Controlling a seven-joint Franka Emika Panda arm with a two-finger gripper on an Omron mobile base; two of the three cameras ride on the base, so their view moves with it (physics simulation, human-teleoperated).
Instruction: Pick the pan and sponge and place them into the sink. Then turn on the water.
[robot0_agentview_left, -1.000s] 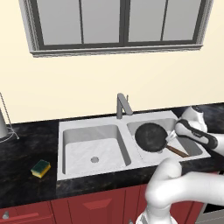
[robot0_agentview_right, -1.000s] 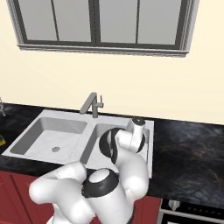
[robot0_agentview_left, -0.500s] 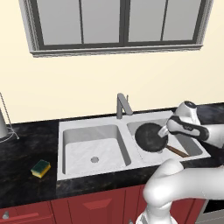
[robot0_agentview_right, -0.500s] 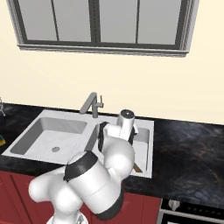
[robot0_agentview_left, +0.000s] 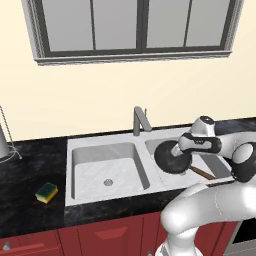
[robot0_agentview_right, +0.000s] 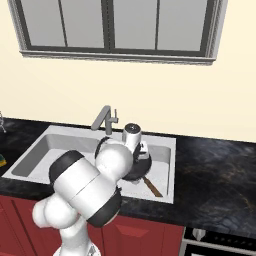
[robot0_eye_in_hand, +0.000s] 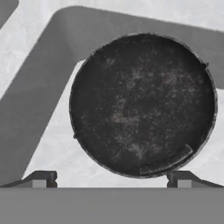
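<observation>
The pan (robot0_agentview_left: 169, 156) lies in the right basin of the sink (robot0_agentview_left: 95, 145), its handle (robot0_agentview_left: 201, 172) pointing toward the front right corner of the basin. The claw (robot0_eye_in_hand: 112, 178) hangs over the pan, fingers (robot0_eye_in_hand: 41, 178) spread wide and gripping nothing. The sponge (robot0_agentview_left: 46, 193) rests on the counter (robot0_agentview_left: 25, 175) left of the sink, near the front edge.

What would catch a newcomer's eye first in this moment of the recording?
The black pan lying in the right basin of the grey sink, with the white arm's gripper hovering open just above it. After that, the small green and yellow sponge alone on the dark counter left of the sink, and the faucet, which is dry.
</observation>
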